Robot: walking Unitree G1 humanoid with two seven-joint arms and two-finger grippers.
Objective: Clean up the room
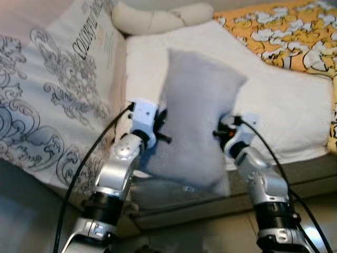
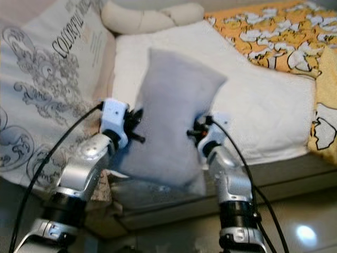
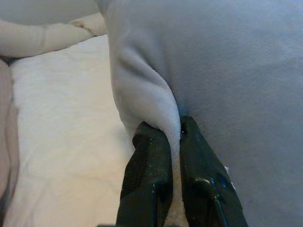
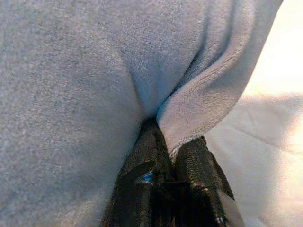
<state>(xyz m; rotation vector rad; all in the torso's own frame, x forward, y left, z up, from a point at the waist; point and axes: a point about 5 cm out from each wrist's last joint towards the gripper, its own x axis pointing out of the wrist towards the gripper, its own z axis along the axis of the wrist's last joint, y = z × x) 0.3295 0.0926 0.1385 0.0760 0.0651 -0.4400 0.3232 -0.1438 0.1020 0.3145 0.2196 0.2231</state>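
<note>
No containers were seen. A grey pillow (image 1: pixel 197 126) was held upright above the near edge of the bed (image 1: pixel 284 105), lifted between both arms, with its lower corner hanging below the mattress edge.

Left tool (image 3: pixel 173 137): fingers (image 3: pixel 149 161) were nearly closed, with a fold of the pillow's left edge pinched between them. In the left eye view the same tool (image 1: pixel 160 129) was seen pressed at the pillow's left side, about mid-height.

Right tool (image 4: pixel 173 146): fingers (image 4: pixel 199 165) were closed tight on a fold of the pillow's right edge. In the left eye view it (image 1: pixel 224 132) was seen at the pillow's right side, roughly level with the left one. The pillow was squeezed narrow at the waist between the two grips.

A white blanket (image 1: pixel 274 100) was spread over the bed behind the pillow. A cream bolster (image 1: pixel 158 18) was lying at the far side of it. A printed cushion (image 1: pixel 58 84) with grey scrollwork and lettering was leaned on the left, beside the pillow; contact with it could not be confirmed, since the view was soft there. An orange patterned sheet (image 1: pixel 284 31) was seen at the far right.
</note>
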